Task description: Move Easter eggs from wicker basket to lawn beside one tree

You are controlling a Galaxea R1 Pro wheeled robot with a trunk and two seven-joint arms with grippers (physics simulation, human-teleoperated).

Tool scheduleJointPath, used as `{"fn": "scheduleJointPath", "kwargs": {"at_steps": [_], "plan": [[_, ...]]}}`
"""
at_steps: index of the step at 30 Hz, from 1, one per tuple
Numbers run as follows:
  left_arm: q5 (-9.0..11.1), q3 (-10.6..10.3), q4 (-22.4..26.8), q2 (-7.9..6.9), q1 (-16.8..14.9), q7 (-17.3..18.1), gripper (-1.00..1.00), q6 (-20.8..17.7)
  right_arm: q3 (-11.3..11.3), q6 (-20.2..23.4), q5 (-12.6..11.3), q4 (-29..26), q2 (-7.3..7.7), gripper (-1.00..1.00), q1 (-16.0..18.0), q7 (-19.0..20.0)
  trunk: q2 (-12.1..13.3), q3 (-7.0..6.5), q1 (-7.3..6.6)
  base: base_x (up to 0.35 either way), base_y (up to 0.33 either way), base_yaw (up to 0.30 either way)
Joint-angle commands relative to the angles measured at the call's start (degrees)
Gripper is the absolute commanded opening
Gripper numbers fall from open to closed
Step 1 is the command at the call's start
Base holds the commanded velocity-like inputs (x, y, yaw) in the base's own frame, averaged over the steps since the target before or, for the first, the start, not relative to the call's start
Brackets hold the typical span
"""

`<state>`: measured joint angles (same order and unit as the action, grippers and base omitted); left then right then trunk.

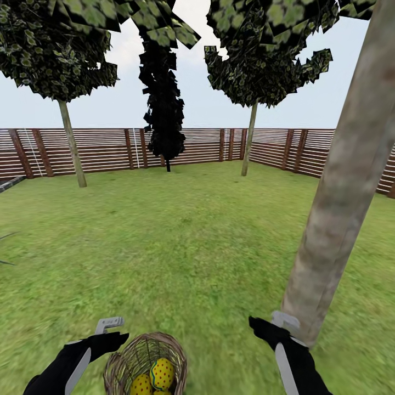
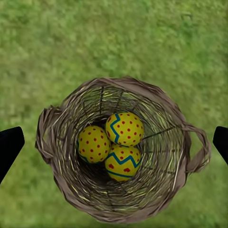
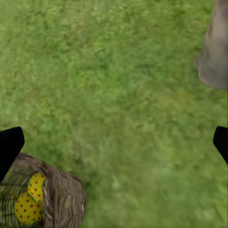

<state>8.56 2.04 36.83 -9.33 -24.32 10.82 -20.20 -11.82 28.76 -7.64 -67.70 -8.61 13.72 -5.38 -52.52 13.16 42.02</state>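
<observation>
Eggs [image 2: 116, 145]: all three in wicker basket [image 2: 66, 187] on lawn [image 1: 181, 236] | left gripper [image 1: 107, 332] hangs above basket, jaws spread, empty, lined up for a pick | right gripper [image 1: 277, 325] spread, empty | tree [image 1: 340, 214] just beside, a likely drop spot

You are looking at the lawn [image 1: 181, 236], a mottled green spread of grass running flat out to the fence [image 1: 109, 149] at its far edge. The wicker basket [image 1: 123, 365] is sitting directly on the grass at the near edge, upright, with its open mouth facing up. A thick grey-brown tree [image 1: 340, 214] is rising from the grass near the basket, toward the right side, with bare grass lying between the two. Three more trees are standing along the far edge: one at the far left [image 1: 72, 145], a dark narrow one [image 1: 163, 109] in the middle, and one further right [image 1: 249, 140].
</observation>
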Motion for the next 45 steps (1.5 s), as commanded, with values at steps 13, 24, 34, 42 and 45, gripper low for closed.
{"fn": "scheduleJointPath", "kwargs": {"at_steps": [13, 24, 34, 42, 45], "plan": [[0.4, 0.2, 0.1, 0.03, 0.0, 0.2, 1.00, -0.6, 12.3, 2.5, -5.4, -21.1, 0.25, 1.00, -8.5, 2.9, -5.3, 2.42, 2.87, 0.000, 0.000, 0.000], [0.3, 0.1, 0.1, 0.02, 0.0, 0.2, 1.00, -1.2, 13.4, 2.6, -5.8, -22.9, 0.89, 1.00, -8.9, 4.7, -9.7, 4.40, 5.29, 0.000, 0.000, 0.000], [0.2, 0.0, -1.8, 0.04, 0.0, -2.0, 1.00, -2.8, 13.4, 2.5, -5.6, -22.9, 1.30, 1.00, -8.9, 4.8, -13.7, 6.19, 7.48, 0.000, 0.000, 0.000], [0.3, 0.0, -4.7, 0.12, -0.1, -2.3, 1.00, -3.4, 13.4, 2.5, -5.6, -22.9, 1.31, 1.00, -8.9, 4.8, -16.9, 7.63, 9.24, 0.000, 0.000, 0.000], [0.2, -0.1, -4.9, 0.11, -0.1, -2.4, 1.00, -3.4, 13.4, 2.5, -5.5, -22.8, 1.31, 1.00, -8.9, 4.8, -18.1, 8.17, 9.90, 0.000, 0.000, 0.000]]}}
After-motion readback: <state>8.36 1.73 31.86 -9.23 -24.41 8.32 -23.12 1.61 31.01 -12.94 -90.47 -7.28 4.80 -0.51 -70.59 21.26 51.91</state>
